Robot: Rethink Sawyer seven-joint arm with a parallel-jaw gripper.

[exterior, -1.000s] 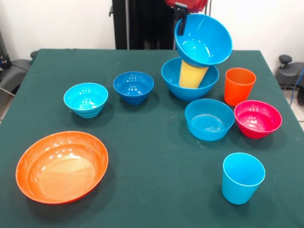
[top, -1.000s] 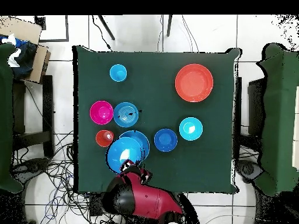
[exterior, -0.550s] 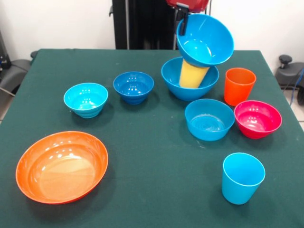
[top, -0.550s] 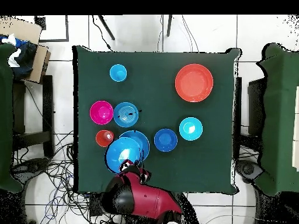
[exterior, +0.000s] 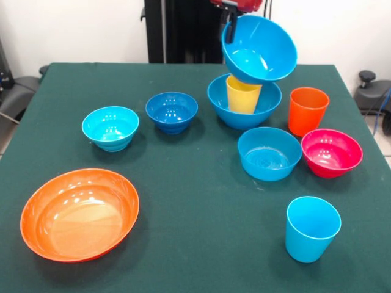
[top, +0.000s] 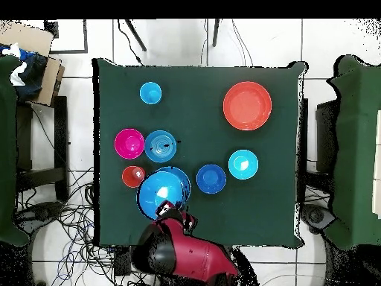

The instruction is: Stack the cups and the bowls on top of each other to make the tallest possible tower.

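Observation:
My gripper [exterior: 231, 23] is shut on the rim of a large blue bowl [exterior: 259, 52] and holds it tilted in the air at the far side of the table. Just below it a yellow cup [exterior: 243, 96] stands upright inside a second large blue bowl [exterior: 220, 107]; the held bowl hangs just above the cup's rim. In the overhead view the held bowl [top: 160, 194] covers both, with the gripper [top: 170, 212] at its edge. To the right stands an orange cup [exterior: 307, 110]. A light blue cup [exterior: 311, 227] stands near the front right.
A medium light blue bowl [exterior: 269, 152] and a magenta-red bowl [exterior: 331, 152] sit in front of the stack. A dark blue bowl [exterior: 171, 112] and a cyan bowl [exterior: 110, 127] sit left of it. A wide orange bowl [exterior: 79, 213] lies at the front left.
The held blue bowl has barely moved, but the yellow cup's rim now shows. The cup now stands straight in the lower bowl.

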